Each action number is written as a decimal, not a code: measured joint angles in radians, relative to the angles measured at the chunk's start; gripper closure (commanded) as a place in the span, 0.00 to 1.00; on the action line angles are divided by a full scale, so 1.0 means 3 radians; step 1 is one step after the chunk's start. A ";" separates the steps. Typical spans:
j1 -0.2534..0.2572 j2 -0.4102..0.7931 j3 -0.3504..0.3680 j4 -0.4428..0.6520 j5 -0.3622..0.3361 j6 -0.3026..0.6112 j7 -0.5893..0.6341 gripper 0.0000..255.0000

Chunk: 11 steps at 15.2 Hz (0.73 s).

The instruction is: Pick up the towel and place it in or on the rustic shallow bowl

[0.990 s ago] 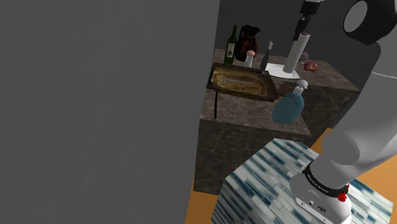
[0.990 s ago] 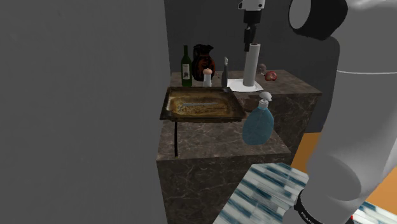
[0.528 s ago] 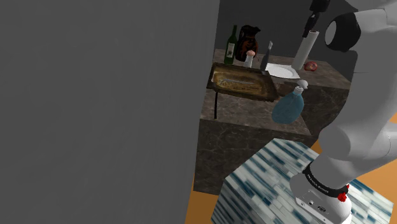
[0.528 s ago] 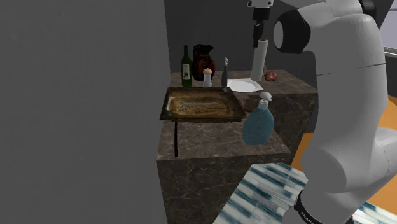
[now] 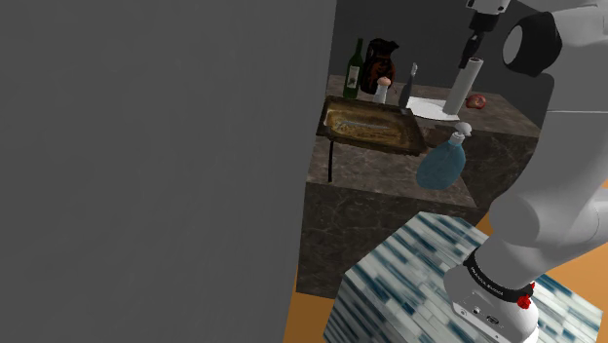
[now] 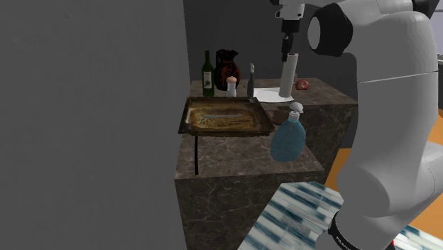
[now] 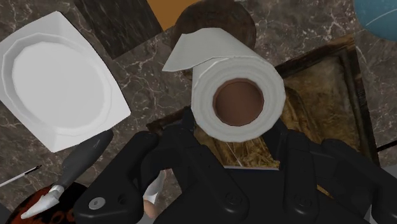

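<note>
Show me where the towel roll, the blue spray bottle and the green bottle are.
towel roll [image 7: 203,94], wrist view, white rim.
blue spray bottle [image 6: 287,142], second exterior view, body.
green bottle [image 5: 356,78], shoulder view, body.

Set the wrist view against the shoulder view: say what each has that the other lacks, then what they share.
The wrist view adds the brown core of the paper towel roll, seen end-on. The shoulder view adds the green bottle, the dark jug and the patterned stand. Both share that roll, the white plate, the shallow bowl and the blue spray bottle.
</note>
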 measured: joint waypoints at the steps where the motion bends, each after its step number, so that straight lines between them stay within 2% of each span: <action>1: 0.0012 -0.0015 0.0000 -0.0067 -0.0006 0.0052 0.0000 1.00; 11: 0.0123 -0.0148 0.0004 -0.0714 -0.0058 0.0569 0.0014 1.00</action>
